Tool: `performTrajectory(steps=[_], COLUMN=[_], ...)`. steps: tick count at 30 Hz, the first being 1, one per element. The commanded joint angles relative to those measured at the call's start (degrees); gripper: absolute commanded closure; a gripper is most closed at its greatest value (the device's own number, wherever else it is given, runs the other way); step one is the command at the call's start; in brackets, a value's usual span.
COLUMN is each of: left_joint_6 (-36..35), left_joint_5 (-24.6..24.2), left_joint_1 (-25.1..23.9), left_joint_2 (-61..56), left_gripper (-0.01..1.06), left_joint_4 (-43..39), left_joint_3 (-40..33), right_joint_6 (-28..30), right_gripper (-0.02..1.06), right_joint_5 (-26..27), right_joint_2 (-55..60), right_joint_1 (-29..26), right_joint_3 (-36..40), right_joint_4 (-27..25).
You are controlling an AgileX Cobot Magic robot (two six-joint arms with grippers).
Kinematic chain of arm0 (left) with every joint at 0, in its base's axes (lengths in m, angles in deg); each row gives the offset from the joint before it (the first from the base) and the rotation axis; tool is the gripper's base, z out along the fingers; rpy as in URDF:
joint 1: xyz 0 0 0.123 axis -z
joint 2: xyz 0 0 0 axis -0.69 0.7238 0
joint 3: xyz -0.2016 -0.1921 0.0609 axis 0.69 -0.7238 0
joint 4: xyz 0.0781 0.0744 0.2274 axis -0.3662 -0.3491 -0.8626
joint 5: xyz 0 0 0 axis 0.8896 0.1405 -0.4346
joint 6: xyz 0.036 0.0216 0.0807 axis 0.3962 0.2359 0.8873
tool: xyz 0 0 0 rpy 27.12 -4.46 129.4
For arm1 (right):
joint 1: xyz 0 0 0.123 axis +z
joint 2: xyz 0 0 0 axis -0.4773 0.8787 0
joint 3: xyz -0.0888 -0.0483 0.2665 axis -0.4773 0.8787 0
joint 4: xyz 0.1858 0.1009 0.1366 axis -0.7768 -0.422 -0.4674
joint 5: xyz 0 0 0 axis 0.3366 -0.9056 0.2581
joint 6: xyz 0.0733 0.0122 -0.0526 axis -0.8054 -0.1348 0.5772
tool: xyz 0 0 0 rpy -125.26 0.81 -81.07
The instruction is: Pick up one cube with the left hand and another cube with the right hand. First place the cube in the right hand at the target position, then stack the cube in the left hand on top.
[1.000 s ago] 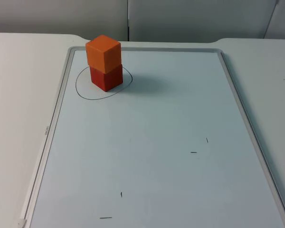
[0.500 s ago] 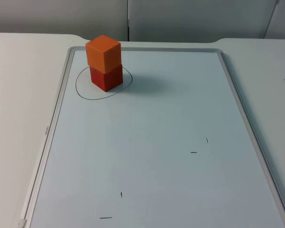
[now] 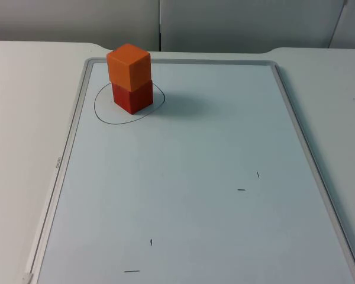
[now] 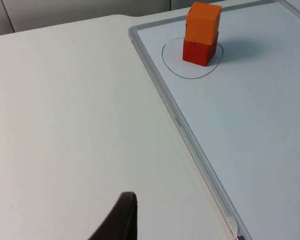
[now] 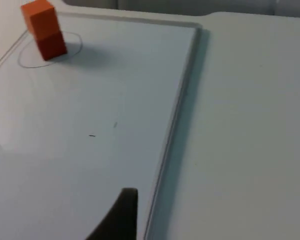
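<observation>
An orange cube (image 3: 129,65) stands stacked on a red cube (image 3: 133,98) inside a hand-drawn circle (image 3: 102,115) at the whiteboard's far left corner. The stack is upright, with the orange cube turned slightly on the red one. From the left wrist view the orange cube (image 4: 203,22) and red cube (image 4: 200,52) stand far ahead, while my left gripper (image 4: 124,217) waits over bare table left of the board. My right gripper (image 5: 124,212) moves by the board's right frame, far from the orange cube (image 5: 39,17) and red cube (image 5: 52,46). Neither gripper holds a cube.
The whiteboard (image 3: 195,177) with a grey frame (image 3: 68,148) covers the table's middle and carries a few short pen marks (image 3: 241,190). White table (image 3: 18,148) lies on both sides. The grey partition wall (image 3: 225,18) closes the back.
</observation>
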State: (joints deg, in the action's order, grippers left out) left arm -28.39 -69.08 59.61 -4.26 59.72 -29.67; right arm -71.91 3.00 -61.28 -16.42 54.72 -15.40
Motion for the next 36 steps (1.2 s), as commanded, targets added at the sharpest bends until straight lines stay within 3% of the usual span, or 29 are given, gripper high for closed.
performTrajectory(steps=[1, 5, 11, 36], left_joint_6=[-0.15, -0.15, -0.15, -0.15], left_joint_5=[0.5, 0.5, 0.5, 0.5], left_joint_1=[0.41, 0.41, 0.41, 0.41], left_joint_2=[-0.29, -0.29, -0.29, -0.29], left_gripper=[0.0, 0.0, 0.0, 0.0], left_joint_4=[0.62, 0.62, 0.62, 0.62], left_joint_3=[-0.26, -0.26, -0.26, -0.26], right_joint_6=[0.01, 0.01, 0.01, 0.01], right_gripper=[0.0, 0.0, 0.0, 0.0], right_joint_5=[0.75, 0.75, 0.75, 0.75], right_joint_2=[-0.16, -0.16, -0.16, -0.16], right_joint_1=[-3.75, -8.36, -10.98, -13.59], right_joint_3=[0.48, 0.48, 0.48, 0.48], right_joint_4=[0.06, 0.06, 0.06, -0.28])
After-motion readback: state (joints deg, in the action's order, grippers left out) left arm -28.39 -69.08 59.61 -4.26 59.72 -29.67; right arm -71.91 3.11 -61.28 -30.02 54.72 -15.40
